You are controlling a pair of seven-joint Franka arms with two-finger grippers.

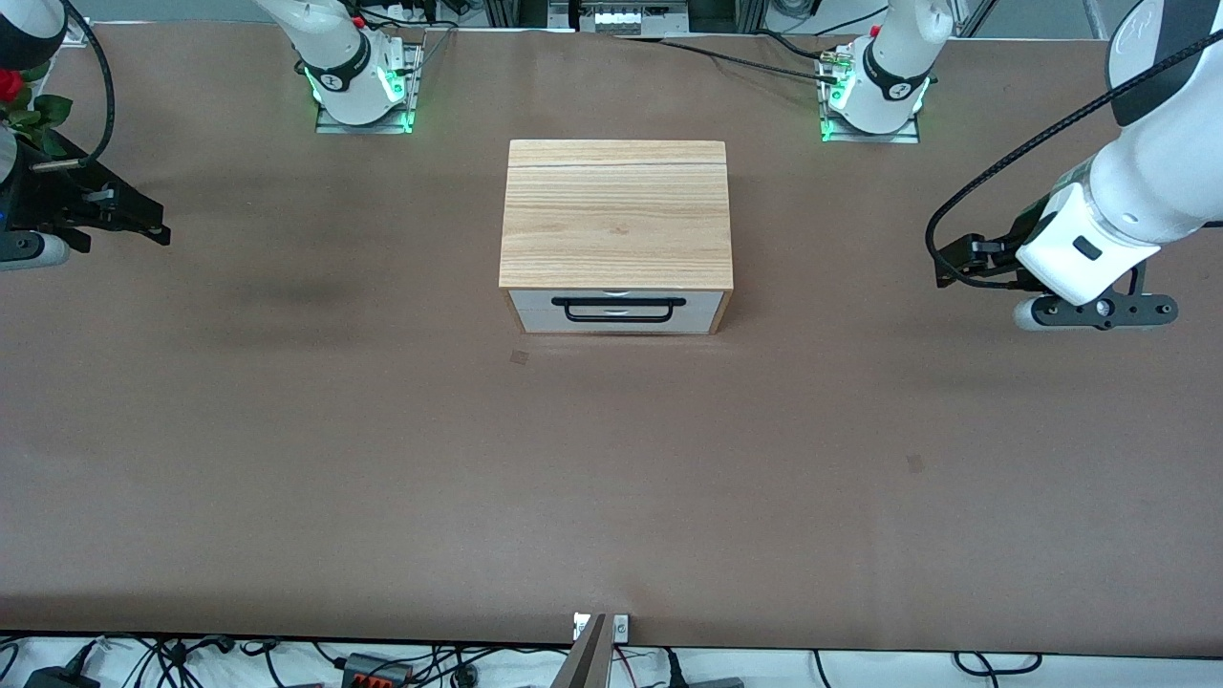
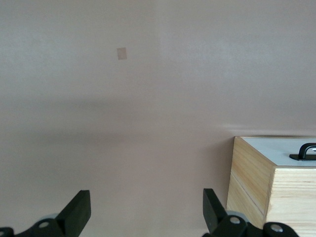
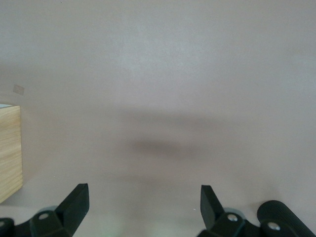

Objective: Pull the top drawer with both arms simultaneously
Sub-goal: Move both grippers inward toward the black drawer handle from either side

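Note:
A light-wood cabinet [image 1: 616,215] stands mid-table. Its top drawer [image 1: 535,311] has a white front panel and a black bar handle [image 1: 619,309] that face the front camera, and it looks shut. My left gripper [image 1: 944,265] is open and empty above the table toward the left arm's end, well apart from the cabinet. In the left wrist view my left gripper [image 2: 145,200] is spread wide, with the cabinet's corner [image 2: 252,182] and part of the handle [image 2: 306,150] in sight. My right gripper [image 1: 153,222] is open and empty toward the right arm's end. It shows spread in the right wrist view [image 3: 144,193], with the cabinet's side [image 3: 10,153] at the edge.
The brown table [image 1: 382,459] bears two small tape marks, one just nearer the front camera than the cabinet [image 1: 519,357] and one toward the left arm's end [image 1: 914,463]. A red flower with green leaves [image 1: 11,88] sits by the right arm. Cables run along the table's near edge.

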